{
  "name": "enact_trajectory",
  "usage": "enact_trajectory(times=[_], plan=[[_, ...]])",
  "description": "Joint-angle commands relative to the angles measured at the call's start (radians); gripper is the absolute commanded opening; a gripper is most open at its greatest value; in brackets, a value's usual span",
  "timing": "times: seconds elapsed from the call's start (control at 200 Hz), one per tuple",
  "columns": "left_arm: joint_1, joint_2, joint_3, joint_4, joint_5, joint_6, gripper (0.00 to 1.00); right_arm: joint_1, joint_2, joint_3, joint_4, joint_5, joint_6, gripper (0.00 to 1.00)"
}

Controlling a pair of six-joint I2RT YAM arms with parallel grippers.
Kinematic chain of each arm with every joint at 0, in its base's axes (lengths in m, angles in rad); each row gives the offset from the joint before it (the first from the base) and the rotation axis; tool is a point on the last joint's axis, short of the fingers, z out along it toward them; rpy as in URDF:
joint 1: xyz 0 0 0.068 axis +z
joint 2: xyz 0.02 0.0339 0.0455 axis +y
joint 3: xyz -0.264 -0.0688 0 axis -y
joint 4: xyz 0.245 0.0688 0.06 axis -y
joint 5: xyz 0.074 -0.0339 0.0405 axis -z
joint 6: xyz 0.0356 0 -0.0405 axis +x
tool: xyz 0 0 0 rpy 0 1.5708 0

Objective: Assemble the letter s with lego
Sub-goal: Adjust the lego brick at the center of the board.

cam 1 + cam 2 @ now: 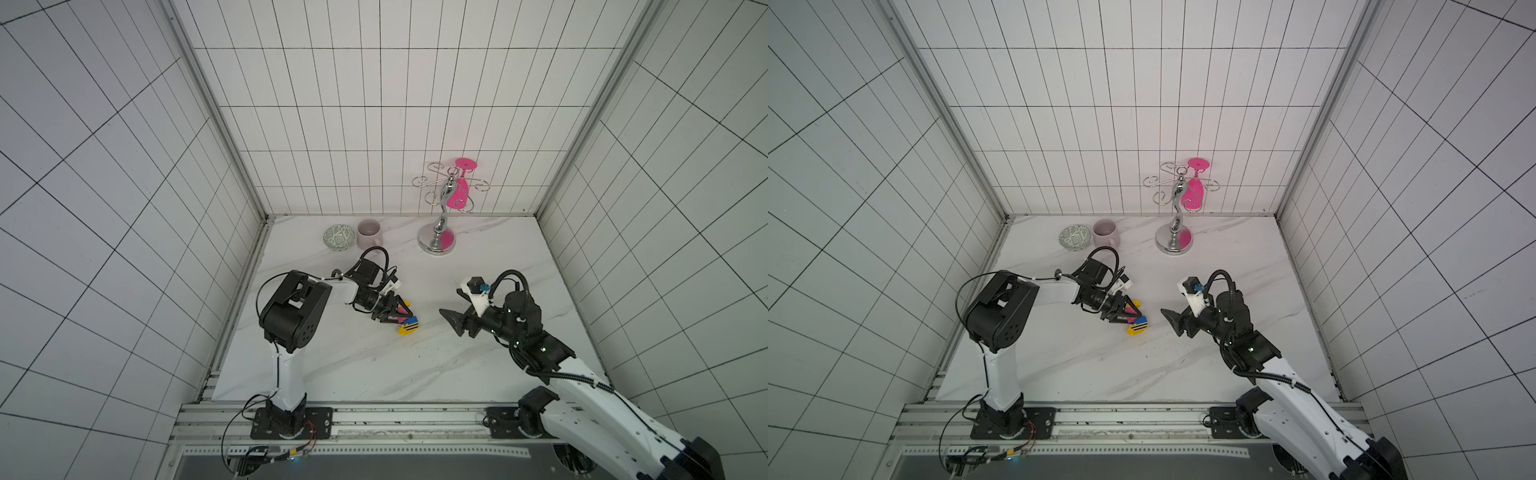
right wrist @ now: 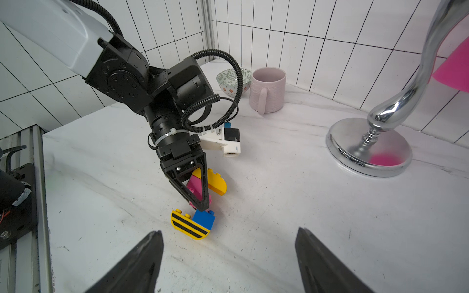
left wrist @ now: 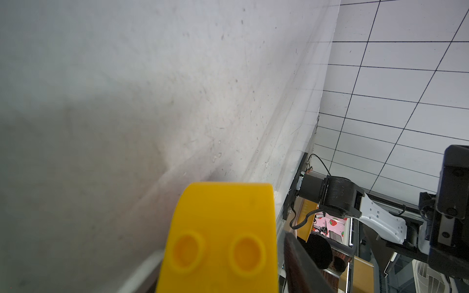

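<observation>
The lego letter s (image 1: 408, 327) lies on the marble table (image 1: 353, 365), near the centre in both top views. In the right wrist view it reads as a black-striped rounded yellow brick (image 2: 189, 227), a blue cube (image 2: 203, 219), pink cubes (image 2: 194, 186) and a plain yellow brick (image 2: 215, 181). My left gripper (image 1: 405, 314) straddles the pink part, tips down at the table. In the left wrist view a thin gap separates the yellow brick (image 3: 223, 228) from one dark finger (image 3: 302, 266). My right gripper (image 2: 229, 232) hangs open and empty, to the right of the stack.
A patterned bowl (image 1: 339, 237) and a lilac mug (image 1: 369, 233) stand at the back left. A chrome rack (image 1: 436, 241) with a pink goblet (image 1: 459, 193) hanging on it stands at the back right. Tiled walls close in three sides.
</observation>
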Motion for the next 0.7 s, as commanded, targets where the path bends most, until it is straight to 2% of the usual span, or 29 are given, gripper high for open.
enact_trajectory(times=[0.0,0.695], plan=[[0.015,0.044,0.005,-0.038,-0.083,-0.005,0.48,-0.012,-0.018,0.025,-0.010,-0.005,-0.003,0.85],[0.098,0.050,0.044,-0.132,-0.176,0.034,0.48,-0.023,-0.012,0.011,0.027,-0.026,0.001,0.85]])
